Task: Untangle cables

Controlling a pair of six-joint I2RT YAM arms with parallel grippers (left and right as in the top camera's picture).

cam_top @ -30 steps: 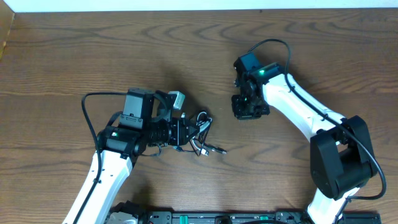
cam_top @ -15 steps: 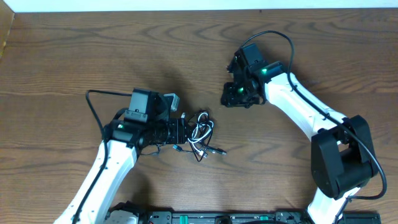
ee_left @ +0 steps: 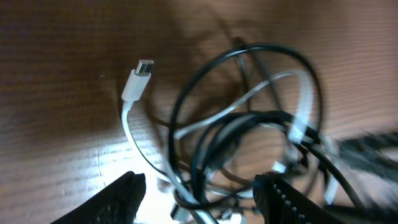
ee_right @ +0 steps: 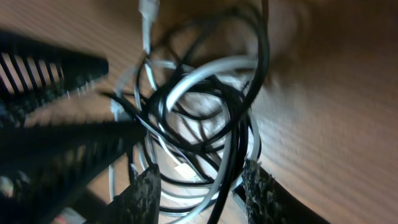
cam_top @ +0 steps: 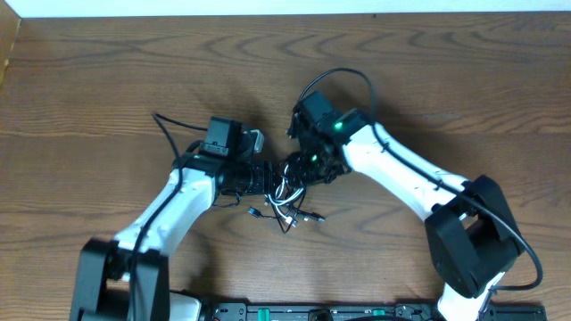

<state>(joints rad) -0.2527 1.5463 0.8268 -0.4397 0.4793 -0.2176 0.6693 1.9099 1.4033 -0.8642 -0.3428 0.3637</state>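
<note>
Because the small tangle of thin black and white cables (cam_top: 287,194) is light, limp and smooth-skinned, it will likely slide across the brown wooden table (cam_top: 107,80) rather than resist a pull. A tug on the wrong loop would probably only tighten the knot. The best hold looks to be a free end. The white cord's small flat plug (ee_left: 138,73) lies clear of the loops in the left wrist view, and its stiffer body should give the pads something to bite.

The tangle sits near the table's middle, somewhat toward the near edge, between the two arms. The left gripper (ee_left: 199,198) has its jaws spread wide, straddling the coil's edge without pinching any strand. The right gripper (ee_right: 202,191) stands partly apart, with loops passing loosely between its fingers, and nothing is clamped there either.

A second ago the right gripper hung a little right of centre, away from the cables. It has since swung in to meet the left one over the tangle. The cables themselves have barely shifted.
</note>
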